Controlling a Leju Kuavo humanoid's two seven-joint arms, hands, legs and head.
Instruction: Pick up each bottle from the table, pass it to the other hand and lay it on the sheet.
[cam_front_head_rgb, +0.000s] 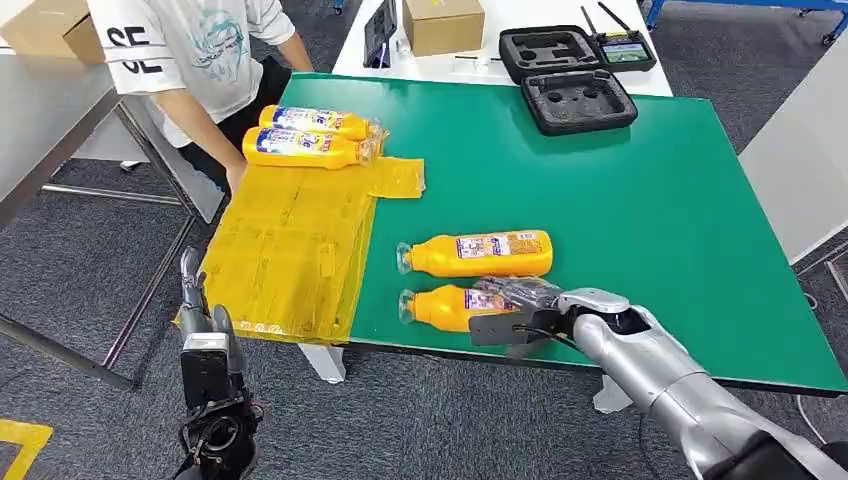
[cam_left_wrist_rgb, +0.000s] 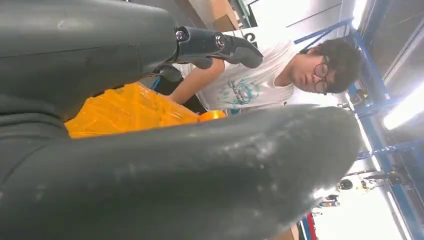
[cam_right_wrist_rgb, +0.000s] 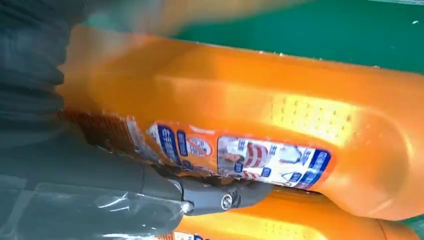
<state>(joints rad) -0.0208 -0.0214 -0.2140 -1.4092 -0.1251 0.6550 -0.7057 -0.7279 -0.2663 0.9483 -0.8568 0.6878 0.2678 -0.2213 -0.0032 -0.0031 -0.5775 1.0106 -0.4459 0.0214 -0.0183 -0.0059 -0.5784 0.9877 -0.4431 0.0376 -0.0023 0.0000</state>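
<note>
Bottle (cam_front_head_rgb: 450, 306) lies on the green table (cam_front_head_rgb: 640, 200) just right of the yellow sheet (cam_front_head_rgb: 285, 250); right hand (cam_front_head_rgb: 515, 310) fingers (cam_right_wrist_rgb: 225, 197) are open at it. Left hand (cam_front_head_rgb: 195, 300) hangs below the sheet's corner, fingers apart.

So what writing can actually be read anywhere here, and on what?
"SE": large dark letters on the sleeve of the person's white shirt.
Bottle labels: blue, red and white print, too blurred to read.
Black device with antennas at the far table end: green screen, too small to read.
</note>
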